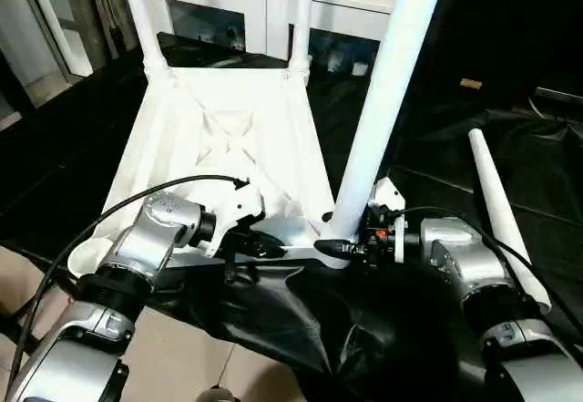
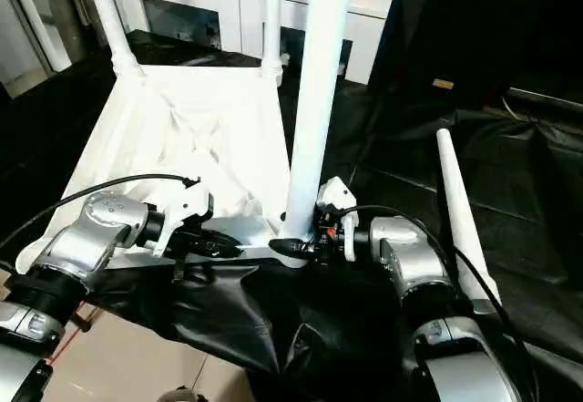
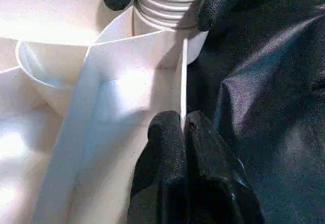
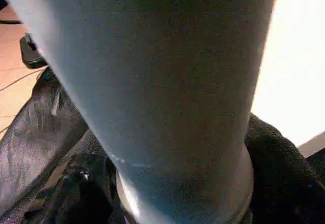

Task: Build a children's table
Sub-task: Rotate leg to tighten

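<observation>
The white tabletop point(image 1: 228, 138) lies upside down on a black sheet, ribbed underside up. Two white legs point(image 1: 137, 10) point(image 1: 305, 19) stand in its far corner sockets. A third leg point(image 1: 383, 92) stands tilted in the near right socket. My right gripper point(image 1: 339, 249) is at this leg's base, with its black fingers point(image 3: 218, 5) pressed on both sides of the ribbed end. My left gripper point(image 3: 182, 122) is shut on the tabletop's thin near rim, just left of that socket. A fourth leg point(image 1: 501, 211) lies loose on the sheet to the right.
The black sheet point(image 1: 273, 329) hangs over the near edge towards a tiled floor point(image 1: 182, 356). A white glass-door cabinet point(image 1: 264, 1) stands behind the tabletop. The tabletop's near left socket point(image 1: 86, 254) holds nothing.
</observation>
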